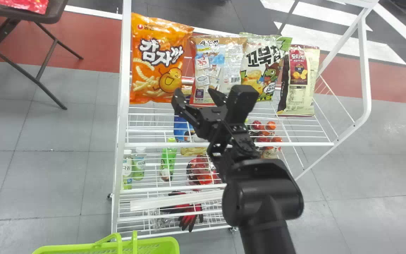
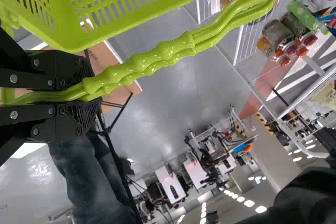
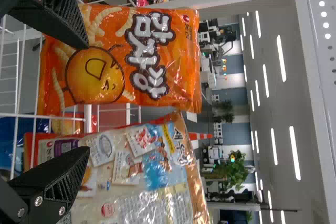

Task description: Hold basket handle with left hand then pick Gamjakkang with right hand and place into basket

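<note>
While a white rack (image 1: pixel 124 88) of smooth round posts and thin wire tiers is seen across the scene, the slatted, bright green plastic basket (image 1: pixel 169 241) is held just before its near left corner. Narrow slots are cut in neat rows through the basket's walls, and its paired handle (image 2: pixel 152 59) is moulded with rounded, glossy ripples. On the rack's top tier the Gamjakkang (image 1: pixel 159 70) is stood upright at the left end — a plump, pillow-shaped orange bag of shiny, crinkled film. Beside it are lined up a tan-and-white packet (image 1: pixel 219 67), a green-and-white packet (image 1: pixel 259 63) and a slimmer cream packet (image 1: pixel 300 81), all with creased, glossy skins. By the left end effector (image 2: pixel 93 88) the handle is clamped, its bars pinched between dark, ridged pads. The right end effector (image 1: pixel 195 93) is poised empty before the top tier, near the Gamjakkang and the tan-and-white packet, its tapered, finely ribbed fingers spread well apart. Lower down, red-and-black knit gloves (image 1: pixel 189 216) and a slender green bottle (image 1: pixel 168 160) are carried on the wires.
</note>
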`<action>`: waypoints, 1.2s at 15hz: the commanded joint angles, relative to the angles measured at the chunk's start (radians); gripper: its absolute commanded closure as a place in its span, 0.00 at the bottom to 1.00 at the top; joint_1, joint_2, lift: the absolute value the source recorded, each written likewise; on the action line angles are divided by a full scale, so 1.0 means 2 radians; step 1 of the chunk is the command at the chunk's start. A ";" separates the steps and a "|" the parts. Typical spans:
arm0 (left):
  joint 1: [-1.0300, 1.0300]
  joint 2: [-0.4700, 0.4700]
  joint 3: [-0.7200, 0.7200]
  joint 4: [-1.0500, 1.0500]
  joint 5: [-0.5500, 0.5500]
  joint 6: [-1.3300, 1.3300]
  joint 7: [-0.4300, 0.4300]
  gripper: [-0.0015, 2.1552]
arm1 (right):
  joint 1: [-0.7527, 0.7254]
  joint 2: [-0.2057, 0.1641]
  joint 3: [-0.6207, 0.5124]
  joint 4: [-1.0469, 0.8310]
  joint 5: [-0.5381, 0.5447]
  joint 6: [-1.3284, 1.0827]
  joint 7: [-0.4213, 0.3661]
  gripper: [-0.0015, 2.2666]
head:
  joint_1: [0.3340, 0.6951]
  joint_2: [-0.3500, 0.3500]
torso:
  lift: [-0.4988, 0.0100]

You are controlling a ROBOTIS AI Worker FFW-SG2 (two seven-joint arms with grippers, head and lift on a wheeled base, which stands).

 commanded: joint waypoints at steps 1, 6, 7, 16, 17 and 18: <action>-0.001 -0.001 -0.001 0.003 -0.004 0.003 0.001 0.99 | -0.036 0.002 0.012 0.040 0.006 -0.012 0.006 0.06 | 1.00 0.04 | 0.94; -0.004 -0.001 -0.005 0.009 -0.010 0.008 0.005 0.99 | -0.100 0.002 0.027 0.112 0.028 -0.027 0.007 0.06 | 1.00 0.12 | 0.94; -0.005 -0.001 -0.005 0.010 -0.010 0.008 0.005 0.99 | -0.109 0.002 0.027 0.124 0.029 -0.033 0.009 0.06 | 1.00 0.13 | 0.94; -0.016 -0.005 -0.009 0.029 -0.010 -0.006 0.006 0.99 | -0.167 0.002 0.030 0.201 0.015 -0.028 0.052 0.08 | 1.00 0.18 | 0.94; -0.018 -0.005 -0.010 0.030 -0.010 -0.006 0.006 0.99 | -0.170 0.002 0.032 0.205 0.007 -0.024 0.058 0.10 | 1.00 0.19 | 0.94; -0.019 -0.005 -0.010 0.032 -0.010 -0.006 0.006 0.99 | -0.172 0.002 0.033 0.205 0.005 -0.013 0.072 0.15 | 1.00 0.19 | 0.94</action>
